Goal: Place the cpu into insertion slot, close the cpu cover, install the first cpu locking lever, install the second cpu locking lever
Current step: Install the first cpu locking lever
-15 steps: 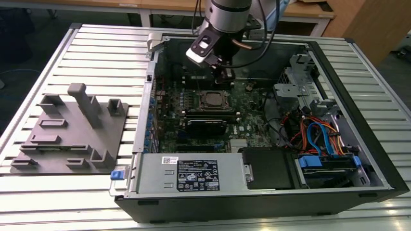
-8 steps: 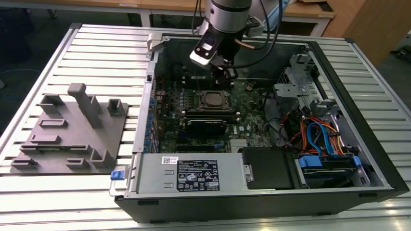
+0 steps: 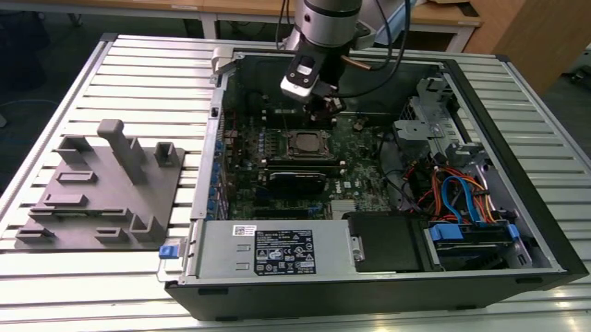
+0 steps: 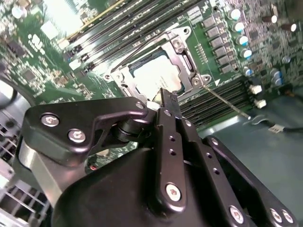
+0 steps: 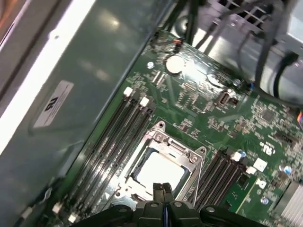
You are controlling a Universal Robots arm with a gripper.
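Inside the computer case (image 3: 547, 221): green circuit board (image 5: 208, 120) lying flat, open to view from above; case resting on a slatted metal table (image 3: 148, 62).
Cpu: small flat square chip, top a pale silver-grey that catches the light and glares nearly white in both wrist views (image 5: 158, 172) (image 4: 156, 75); seated level in the insertion slot (image 3: 308, 144), near the middle of the board.
Cpu cover: thin silver metal frame (image 5: 182, 150) (image 4: 185, 59) lying down around the chip, whose top shows through the large square window; screw heads at the corners.
Locking lever: thin silver rod (image 4: 227, 101) reaching out from a corner of the frame across the neighbouring dark slots; latched or loose, cannot tell.
Memory slots: long narrow black rows (image 5: 116, 137) on both sides of the socket, running alongside it.
Gripper: black, fingers pressed together with nothing between them (image 5: 163, 189) (image 4: 168, 97); tips poised at one edge of the frame, just beside the chip; touching the metal or a little above it, cannot tell. In the exterior view, hanging under the arm (image 3: 328, 21) over the far part of the board (image 3: 325, 107).
Grey fixture: moulded holder block (image 3: 102, 194) on the table at the exterior view's left, close beside the case.
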